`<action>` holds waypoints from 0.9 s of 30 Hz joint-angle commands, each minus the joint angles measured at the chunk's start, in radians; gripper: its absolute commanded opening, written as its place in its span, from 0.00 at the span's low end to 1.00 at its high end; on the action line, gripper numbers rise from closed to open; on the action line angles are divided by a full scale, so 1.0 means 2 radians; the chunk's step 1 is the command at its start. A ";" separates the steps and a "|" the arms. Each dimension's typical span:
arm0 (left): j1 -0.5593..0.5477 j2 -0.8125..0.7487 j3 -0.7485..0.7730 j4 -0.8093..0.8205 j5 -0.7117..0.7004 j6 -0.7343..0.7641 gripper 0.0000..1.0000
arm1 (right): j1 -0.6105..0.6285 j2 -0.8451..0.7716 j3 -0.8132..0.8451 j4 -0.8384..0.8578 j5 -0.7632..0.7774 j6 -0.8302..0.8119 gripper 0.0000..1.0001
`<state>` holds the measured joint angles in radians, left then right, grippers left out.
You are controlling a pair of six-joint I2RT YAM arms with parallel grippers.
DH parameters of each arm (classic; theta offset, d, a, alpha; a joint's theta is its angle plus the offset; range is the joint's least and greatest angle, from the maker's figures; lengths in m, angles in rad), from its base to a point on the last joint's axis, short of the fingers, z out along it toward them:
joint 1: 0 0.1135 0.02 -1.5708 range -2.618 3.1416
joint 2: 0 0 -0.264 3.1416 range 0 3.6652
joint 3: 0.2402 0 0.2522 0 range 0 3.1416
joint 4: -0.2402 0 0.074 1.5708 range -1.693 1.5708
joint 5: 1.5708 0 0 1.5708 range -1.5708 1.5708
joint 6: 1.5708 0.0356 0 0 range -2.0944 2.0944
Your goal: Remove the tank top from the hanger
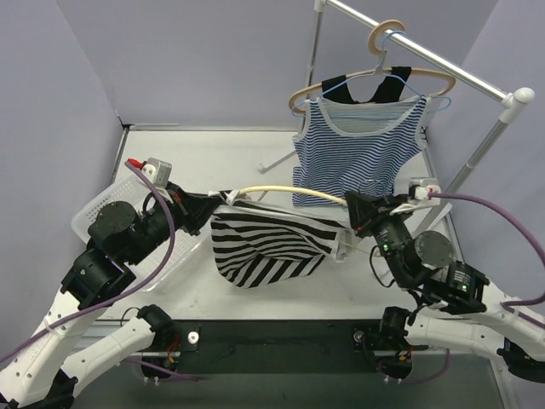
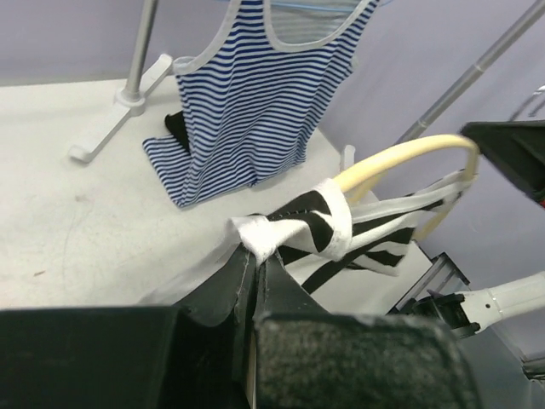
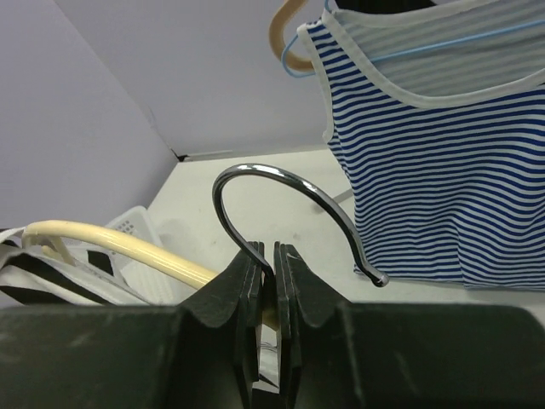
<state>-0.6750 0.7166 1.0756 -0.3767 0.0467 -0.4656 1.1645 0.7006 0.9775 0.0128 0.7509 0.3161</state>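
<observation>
I count three tank tops, three hangers, one rail [image 1: 443, 64] and one basket [image 1: 98, 209] at the left. The black-and-white striped tank top [image 1: 264, 247] hangs from a cream hanger [image 1: 289, 192], held above the near tabletop [image 1: 213, 153] between my arms. Its stripes are broad and it has white trim. My left end effector [image 2: 254, 256] is clamped on its white strap [image 2: 264, 234]. My right end effector [image 3: 274, 256] is clamped on the hanger's metal hook [image 3: 281, 179]. The blue-striped tank top [image 1: 358, 158] hangs at the far right with a wooden hanger [image 1: 426, 78] and a blue hanger [image 1: 438, 102].
</observation>
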 commanded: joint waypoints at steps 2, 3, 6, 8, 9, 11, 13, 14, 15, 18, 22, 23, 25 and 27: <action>0.002 0.014 0.045 -0.088 -0.082 -0.006 0.00 | -0.002 -0.057 -0.003 0.023 -0.003 -0.023 0.00; 0.002 0.016 0.044 -0.092 -0.083 -0.009 0.00 | -0.002 -0.063 -0.005 0.030 -0.006 -0.020 0.00; 0.002 0.021 0.036 -0.092 -0.072 -0.022 0.00 | -0.002 -0.067 0.000 0.049 -0.037 -0.018 0.00; 0.002 0.016 0.021 -0.080 -0.056 -0.027 0.00 | -0.002 -0.060 0.006 0.070 -0.050 -0.013 0.00; 0.002 0.013 0.012 -0.073 -0.048 -0.029 0.00 | -0.002 -0.057 0.006 0.082 -0.060 -0.006 0.00; 0.002 0.000 -0.011 -0.053 -0.038 -0.033 0.00 | -0.002 -0.044 0.007 0.118 -0.082 0.003 0.00; 0.002 -0.015 -0.025 -0.041 -0.033 -0.039 0.00 | -0.002 -0.027 0.007 0.145 -0.105 0.018 0.00; 0.002 -0.021 -0.041 -0.036 -0.030 -0.042 0.00 | -0.002 -0.023 0.002 0.183 -0.114 0.021 0.00; 0.002 -0.025 -0.047 -0.031 -0.026 -0.044 0.00 | -0.002 -0.017 0.001 0.204 -0.122 0.033 0.00; 0.002 -0.041 -0.068 -0.021 -0.023 -0.043 0.00 | -0.003 0.025 0.014 0.262 -0.154 0.052 0.00; 0.002 -0.062 -0.079 -0.025 -0.023 -0.039 0.00 | -0.003 0.065 0.060 0.291 -0.197 0.075 0.00; 0.002 -0.065 -0.082 -0.026 -0.023 -0.039 0.00 | -0.004 0.068 0.067 0.296 -0.208 0.077 0.00; 0.002 -0.074 -0.091 -0.026 -0.023 -0.039 0.00 | -0.003 0.078 0.075 0.324 -0.216 0.086 0.00; 0.002 -0.080 -0.107 -0.020 -0.023 -0.043 0.00 | -0.003 0.084 0.075 0.342 -0.222 0.090 0.00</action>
<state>-0.6743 0.5838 0.8989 -0.4923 -0.0101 -0.5396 1.1645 0.8764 1.0588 0.4496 0.3744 0.4316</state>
